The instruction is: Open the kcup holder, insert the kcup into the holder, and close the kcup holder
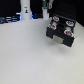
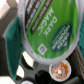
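The kcup (image 2: 47, 27), a white pod with a green "Dark Magic" top, fills most of the wrist view. It sits between my teal fingers (image 2: 11, 40), so my gripper is shut on it. Just beyond it lie the kcup holder's round slots (image 2: 30, 62), and one slot holds a pod with a red-and-white lid (image 2: 59, 70). In the exterior view the black kcup holder (image 1: 61, 31) stands at the right with its grey handle front (image 1: 61, 39) facing forward. My gripper (image 1: 56, 16) hangs directly over its top, and the kcup itself is too small to make out there.
A white bottle-like post (image 1: 25, 10) stands at the back on the exterior view's left. Several pods with red-and-white lids (image 1: 67, 23) sit in the holder's slots. The pale tabletop (image 1: 25, 55) spreads in front, and dark clutter lines the back edge.
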